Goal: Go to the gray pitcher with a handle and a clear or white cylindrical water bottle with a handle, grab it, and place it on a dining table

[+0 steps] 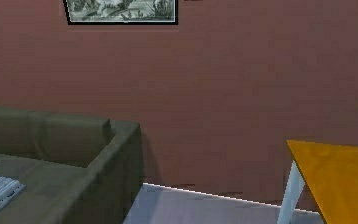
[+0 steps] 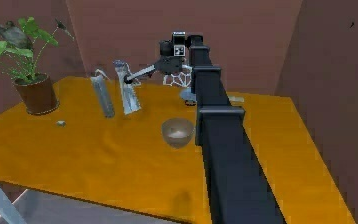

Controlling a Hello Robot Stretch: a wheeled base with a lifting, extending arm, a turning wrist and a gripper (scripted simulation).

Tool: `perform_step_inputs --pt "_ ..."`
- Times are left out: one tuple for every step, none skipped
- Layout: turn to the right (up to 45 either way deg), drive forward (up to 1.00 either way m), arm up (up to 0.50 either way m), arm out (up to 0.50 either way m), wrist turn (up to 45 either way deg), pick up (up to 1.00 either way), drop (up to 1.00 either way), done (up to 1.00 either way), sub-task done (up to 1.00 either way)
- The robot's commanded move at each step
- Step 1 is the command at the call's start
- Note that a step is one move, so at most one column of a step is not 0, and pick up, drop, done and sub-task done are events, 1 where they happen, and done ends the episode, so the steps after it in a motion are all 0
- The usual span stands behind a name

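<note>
Dark arm (image 2: 222, 130) is stretching over the orange counter (image 2: 97, 160), gripper (image 2: 137, 72) sitting at the pale bottle, standing far left beside a gray pitcher. Grasp step, I'm judging. How the fingers are set, I cannot tell. Next is calling for a steady, upright lift.

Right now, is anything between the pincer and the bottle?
Nothing visible. The pincer ends right at the bottle; whether they touch I cannot tell. The pitcher stands just past the bottle, away from the pincer, and the bowl sits beside the arm, off that line.
</note>
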Motion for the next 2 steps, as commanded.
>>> perform_step_inputs --pt "0.0 0.00 0.00 0.00 18.0 0.00 0.00 0.00 0.00" --pt "0.0 0.00 -0.32 0.00 0.0 0.00 0.00 0.00 0.00"
